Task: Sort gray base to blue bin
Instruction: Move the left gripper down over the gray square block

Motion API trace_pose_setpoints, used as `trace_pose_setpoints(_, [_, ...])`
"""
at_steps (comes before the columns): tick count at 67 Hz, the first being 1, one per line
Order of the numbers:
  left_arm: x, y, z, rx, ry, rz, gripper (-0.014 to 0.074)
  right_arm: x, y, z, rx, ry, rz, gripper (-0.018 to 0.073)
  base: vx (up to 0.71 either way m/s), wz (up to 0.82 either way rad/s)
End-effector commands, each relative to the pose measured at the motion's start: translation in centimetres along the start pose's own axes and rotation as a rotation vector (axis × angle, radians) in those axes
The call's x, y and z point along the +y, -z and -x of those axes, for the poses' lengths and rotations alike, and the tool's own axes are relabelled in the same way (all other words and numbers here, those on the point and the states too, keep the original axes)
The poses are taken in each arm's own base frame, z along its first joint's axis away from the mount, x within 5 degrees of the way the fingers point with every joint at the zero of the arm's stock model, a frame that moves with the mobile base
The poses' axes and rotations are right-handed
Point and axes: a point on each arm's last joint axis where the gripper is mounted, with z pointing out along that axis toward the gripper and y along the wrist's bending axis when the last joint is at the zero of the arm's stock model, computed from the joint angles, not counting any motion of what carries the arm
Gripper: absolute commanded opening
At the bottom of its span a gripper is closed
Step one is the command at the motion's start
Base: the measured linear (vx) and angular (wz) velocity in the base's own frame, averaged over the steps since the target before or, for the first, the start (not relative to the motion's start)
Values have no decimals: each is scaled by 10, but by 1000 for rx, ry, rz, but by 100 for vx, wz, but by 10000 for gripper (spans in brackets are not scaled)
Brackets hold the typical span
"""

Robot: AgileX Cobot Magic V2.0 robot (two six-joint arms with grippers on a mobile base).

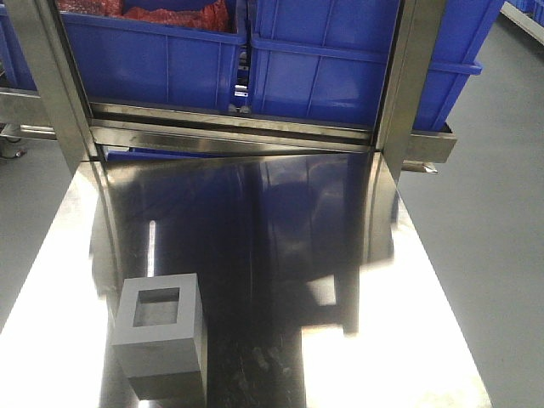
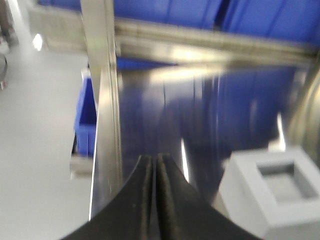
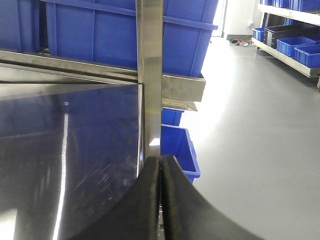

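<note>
The gray base (image 1: 160, 336) stands on the steel table (image 1: 280, 246) near its front left, with its square recess facing up. In the blurred left wrist view the gray base (image 2: 277, 192) lies to the right of my left gripper (image 2: 154, 157), a short way ahead and apart from it. That gripper is shut with nothing in it. My right gripper (image 3: 161, 159) is also shut and empty, at the table's right edge. One blue bin (image 3: 179, 147) sits low beside that edge, and another blue bin (image 2: 86, 120) sits beyond the left edge. I cannot tell which is the task's.
Blue crates (image 1: 323, 68) fill a shelf behind the table, one holding red material (image 1: 174, 13). Steel uprights (image 1: 408, 93) (image 3: 150, 75) stand at the table's back corners. Gray floor (image 3: 250, 150) lies to the right, with racks of small bins (image 3: 295, 45) farther off.
</note>
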Motion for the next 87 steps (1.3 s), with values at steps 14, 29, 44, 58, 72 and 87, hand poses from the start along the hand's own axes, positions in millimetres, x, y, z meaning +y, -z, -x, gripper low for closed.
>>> trace_pose_setpoints(14, [0,-16,15,108,-8,-10,-7,0,0,6,-81,20,-4,-5,0,0])
trace_pose_setpoints(29, [0,-16,17,90,-1,-9,-5,0,0,6,-81,20,-4,-5,0,0])
trace_pose_setpoints(44, [0,-16,17,92,-11,-6,61,0,0,6,-81,20,-4,-5,0,0])
trace_pose_setpoints(58, [0,-16,16,93,-10,-7,226,0,0,6,-81,20,-4,-5,0,0])
trace_pose_setpoints(72, [0,-16,17,93,-3,-10,387,0,0,6,-83,20,-4,-5,0,0])
trace_pose_setpoints(87, [0,-16,18,81,-2,-8,397,0,0,6,-81,20,-4,-5,0,0])
